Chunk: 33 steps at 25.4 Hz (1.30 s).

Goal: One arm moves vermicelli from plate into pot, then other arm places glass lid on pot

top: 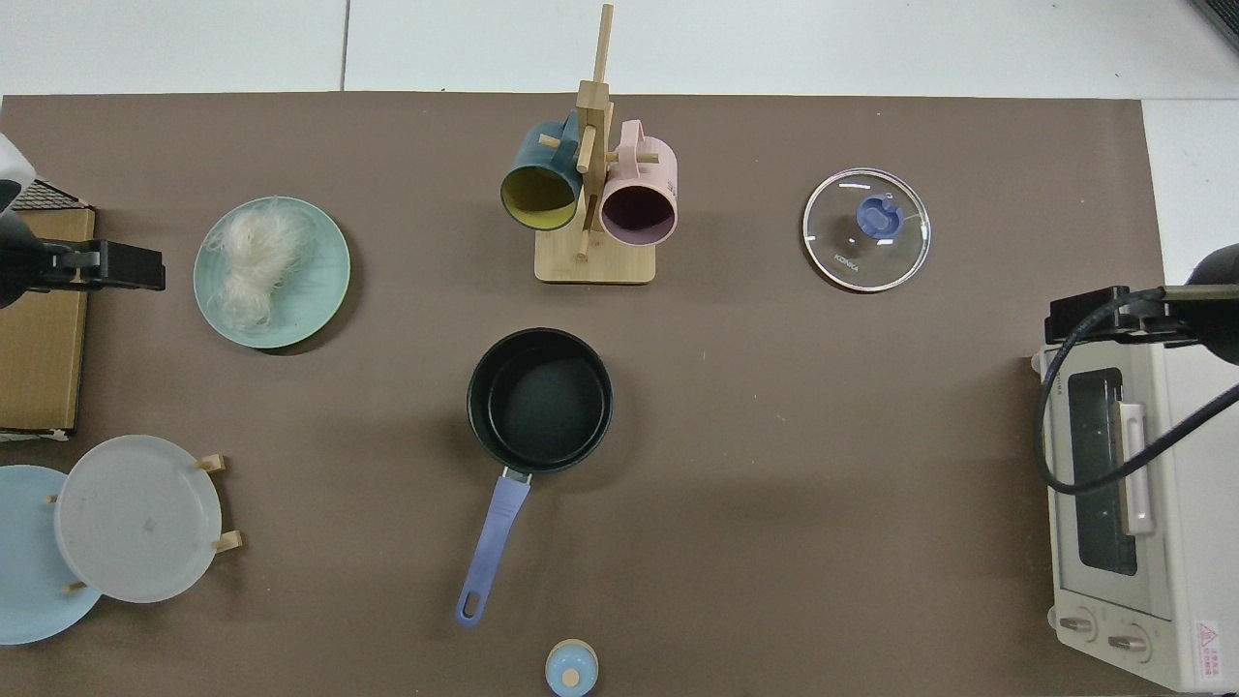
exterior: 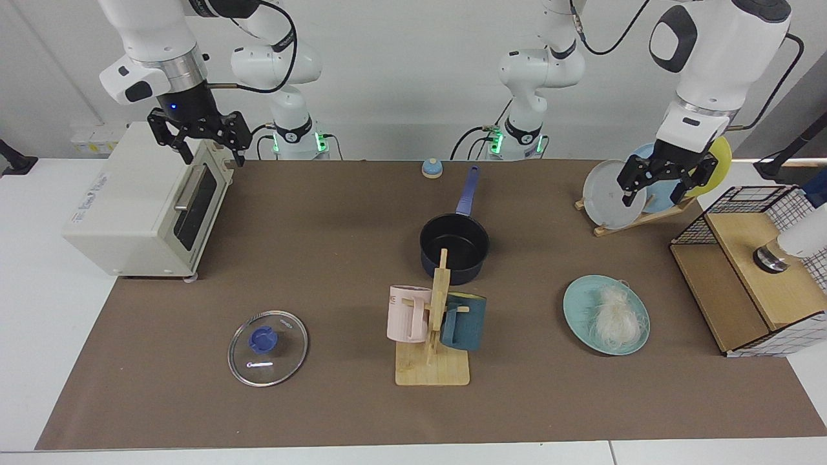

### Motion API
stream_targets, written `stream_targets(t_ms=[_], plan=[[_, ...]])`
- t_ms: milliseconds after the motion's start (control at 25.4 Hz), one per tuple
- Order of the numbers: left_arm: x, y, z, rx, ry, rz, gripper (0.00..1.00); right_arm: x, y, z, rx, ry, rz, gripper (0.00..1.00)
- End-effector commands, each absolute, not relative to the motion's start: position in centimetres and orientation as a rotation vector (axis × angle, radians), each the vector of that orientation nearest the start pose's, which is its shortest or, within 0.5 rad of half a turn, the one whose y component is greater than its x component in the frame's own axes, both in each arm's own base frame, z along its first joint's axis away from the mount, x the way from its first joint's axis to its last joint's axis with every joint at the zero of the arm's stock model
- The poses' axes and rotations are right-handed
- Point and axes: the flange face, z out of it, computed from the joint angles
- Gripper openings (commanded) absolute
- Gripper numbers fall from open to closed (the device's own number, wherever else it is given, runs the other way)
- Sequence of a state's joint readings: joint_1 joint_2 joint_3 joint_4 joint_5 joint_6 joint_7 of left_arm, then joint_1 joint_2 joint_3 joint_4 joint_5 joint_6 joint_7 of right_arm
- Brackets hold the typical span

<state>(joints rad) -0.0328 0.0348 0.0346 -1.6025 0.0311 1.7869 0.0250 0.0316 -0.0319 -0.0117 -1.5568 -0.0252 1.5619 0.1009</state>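
Seeing bright, even overhead light on both views. Soft shadows under pot and plate. Small glare streaks on lid. Focus sharp.

This is a robotics lab dressed as a kitchen, not a home. Four white robot arms are mounted behind a white table covered by a brown mat, against a bare white wall with trailing cables. A toaster oven, mug rack and plate rack stand as props.

The glass lid bears the word "KONKA"; other markings are unreadable.
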Motion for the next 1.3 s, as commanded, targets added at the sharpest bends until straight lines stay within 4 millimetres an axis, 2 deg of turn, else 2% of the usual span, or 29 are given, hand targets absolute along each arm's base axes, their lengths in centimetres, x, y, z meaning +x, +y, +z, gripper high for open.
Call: stream_targets(t_ms=[0, 629, 1258], plan=[[58.0, 0.6, 61.0, -3.107, 0.031, -0.217, 1.00, 54.3, -0.4, 64.8, -3.156, 0.105, -0.035, 0.99], [58.0, 0.6, 61.1, -3.106, 0.034, -0.219, 1.00, 54.2, -0.2, 64.8, -3.156, 0.100, -0.030, 1.00], [58.0, 0.6, 61.0, -3.107, 0.034, -0.217, 1.00, 53.9, -1.2, 64.8, -3.157, 0.127, -0.008, 1.00]])
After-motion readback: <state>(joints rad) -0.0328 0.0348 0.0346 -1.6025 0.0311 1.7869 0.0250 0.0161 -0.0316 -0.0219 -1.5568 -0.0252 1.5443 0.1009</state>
